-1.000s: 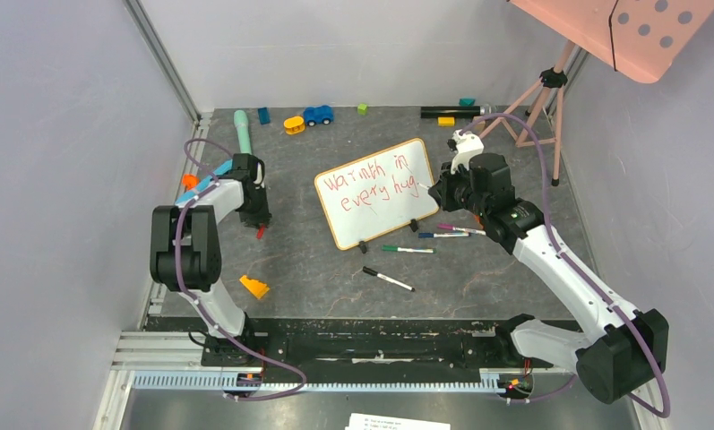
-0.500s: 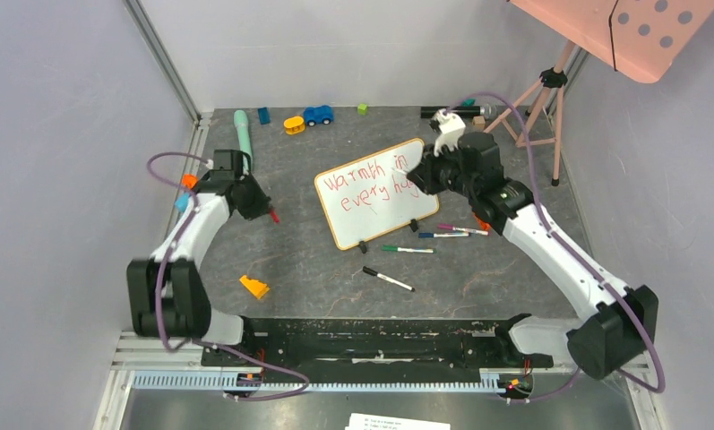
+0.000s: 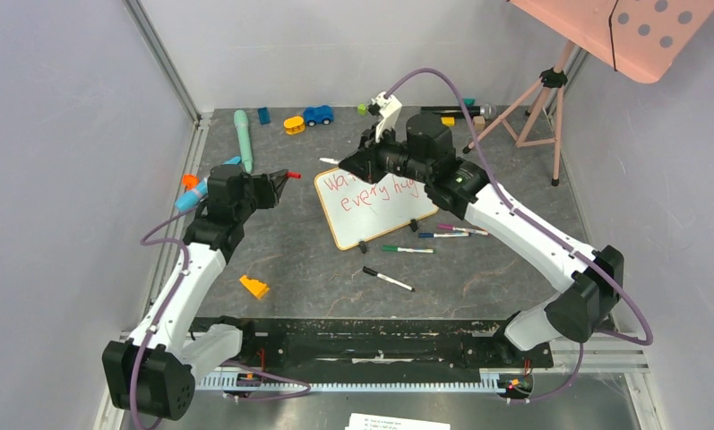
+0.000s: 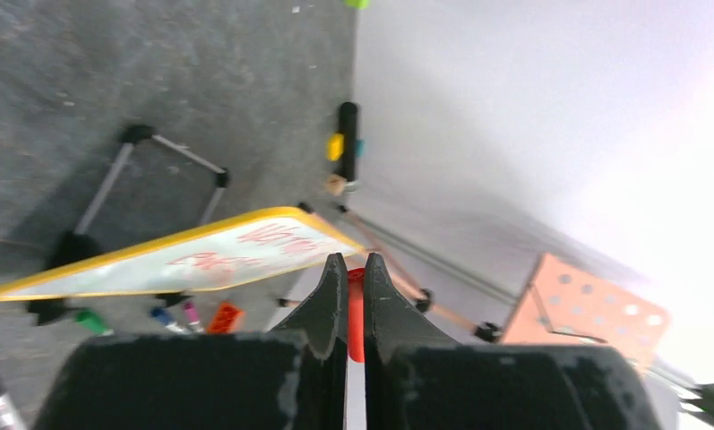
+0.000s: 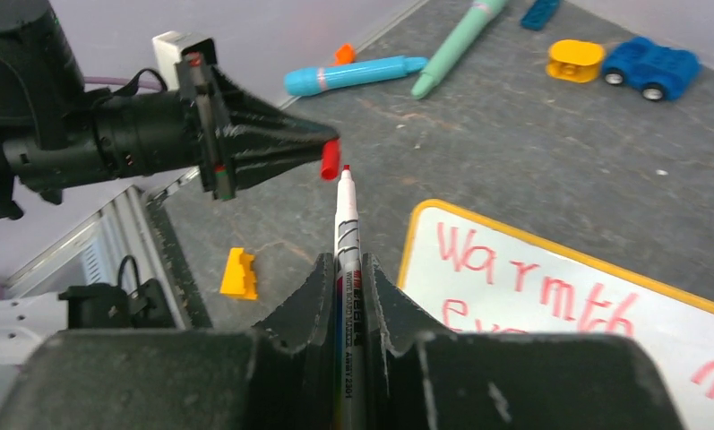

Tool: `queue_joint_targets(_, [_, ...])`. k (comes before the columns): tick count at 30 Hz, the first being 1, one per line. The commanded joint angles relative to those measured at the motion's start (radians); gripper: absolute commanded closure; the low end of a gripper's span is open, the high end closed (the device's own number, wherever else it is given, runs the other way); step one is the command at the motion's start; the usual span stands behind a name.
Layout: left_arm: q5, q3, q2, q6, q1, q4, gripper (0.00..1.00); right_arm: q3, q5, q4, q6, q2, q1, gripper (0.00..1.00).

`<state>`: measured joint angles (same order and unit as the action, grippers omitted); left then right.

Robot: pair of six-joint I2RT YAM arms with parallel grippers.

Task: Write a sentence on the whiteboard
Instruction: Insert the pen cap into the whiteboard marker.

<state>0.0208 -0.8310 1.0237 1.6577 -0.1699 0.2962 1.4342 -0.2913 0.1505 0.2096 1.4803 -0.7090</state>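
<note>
Right gripper (image 5: 346, 269) is seen clamped on a marker (image 5: 346, 224), whose bared red tip is pointed at a red cap (image 5: 331, 159) close beside it. That cap is pinched in the left gripper (image 3: 281, 177). In the top view the whiteboard (image 3: 384, 219) is found mid-table, with the left gripper at its 9 o'clock and the right gripper over its 11 o'clock corner. The sentence (image 3: 384, 191) is partly hidden by the right arm (image 3: 514, 224).
</note>
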Motion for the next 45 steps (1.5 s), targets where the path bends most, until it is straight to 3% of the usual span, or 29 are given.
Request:
queue_joint_targets(1, [-0.083,0.025,-0.039,0.217,-0.014,-0.132,0.98,0.022,-0.069,-0.066,0.047,0.014,-0.045,1.0])
queue_joint_targets(7, [-0.084,0.036,-0.045,0.224,-0.024,-0.14,0.98,-0.05,-0.082,-0.093,0.075,-0.009,-0.054,1.0])
queue_joint_targets(45, [0.011,0.125,-0.047,0.353,-0.075,-0.276,0.98,-0.027,-0.037,-0.111,0.065,0.052,-0.056,1.0])
